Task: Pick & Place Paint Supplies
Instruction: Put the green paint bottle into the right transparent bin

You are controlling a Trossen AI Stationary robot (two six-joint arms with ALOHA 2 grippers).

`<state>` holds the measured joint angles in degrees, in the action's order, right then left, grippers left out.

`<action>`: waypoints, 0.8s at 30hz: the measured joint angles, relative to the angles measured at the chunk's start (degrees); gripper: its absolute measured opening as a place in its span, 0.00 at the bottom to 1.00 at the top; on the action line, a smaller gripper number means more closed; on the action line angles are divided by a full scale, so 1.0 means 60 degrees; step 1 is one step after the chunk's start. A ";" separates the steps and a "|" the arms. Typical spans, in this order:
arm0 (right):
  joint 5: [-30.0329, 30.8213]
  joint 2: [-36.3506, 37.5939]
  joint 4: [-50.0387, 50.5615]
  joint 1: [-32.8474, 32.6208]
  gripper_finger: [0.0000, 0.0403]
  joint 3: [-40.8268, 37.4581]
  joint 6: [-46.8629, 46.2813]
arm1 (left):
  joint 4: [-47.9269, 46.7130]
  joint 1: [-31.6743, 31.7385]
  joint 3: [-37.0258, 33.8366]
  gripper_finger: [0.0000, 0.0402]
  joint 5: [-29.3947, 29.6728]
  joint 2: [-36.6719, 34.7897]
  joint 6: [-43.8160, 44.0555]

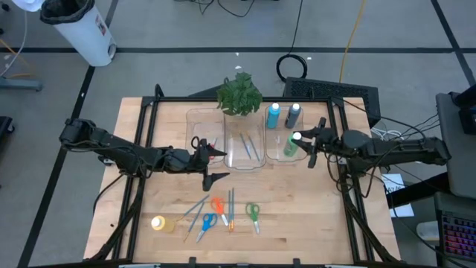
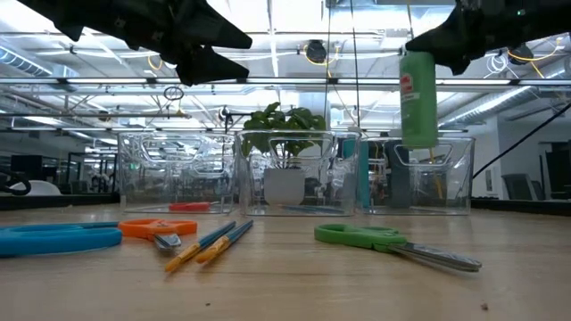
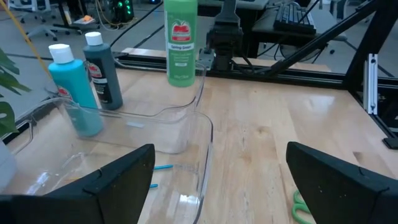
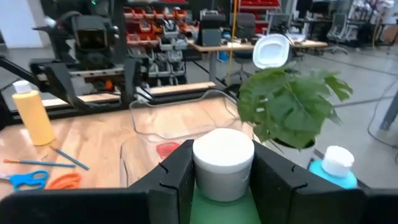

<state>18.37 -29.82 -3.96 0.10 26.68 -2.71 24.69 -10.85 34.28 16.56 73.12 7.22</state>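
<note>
The right tool (image 1: 303, 143) pinches a green plastic paint bottle with a white cap (image 2: 417, 98) by its neck, holding it upright in the air above the right-hand clear plastic bin (image 1: 281, 151) at about two o'clock on the wooden table (image 1: 297, 223). The left tool (image 1: 217, 165) hovers near the table's middle with its fingers spread wide, holding nothing. A light blue bottle (image 1: 274, 114) and a dark bottle (image 1: 293, 115) stand together in the back of that bin.

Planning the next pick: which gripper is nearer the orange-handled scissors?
Left. The left gripper hangs open just behind the orange-handled scissors, toward the bins. The right gripper is far across the table over the right bin, shut on the green paint bottle.
</note>
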 joint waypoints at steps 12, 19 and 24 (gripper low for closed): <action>0.1044 0.0206 0.0002 0.0142 0.27 -0.0909 -0.0454 | 0.0000 0.0000 0.0000 0.91 0.0000 0.0000 0.0033; 0.0972 0.0280 -0.0832 0.0142 0.27 -0.1777 -0.0608 | -0.0011 0.0000 0.0000 0.91 0.0000 0.0000 0.0076; 0.0976 0.0284 -0.1125 0.0142 0.27 -0.2348 -0.0621 | -0.0011 0.0000 0.0000 0.91 0.0000 0.0000 0.0095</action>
<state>24.23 -28.12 -10.71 0.95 12.59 -6.44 24.62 -10.85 34.28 16.56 73.12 7.80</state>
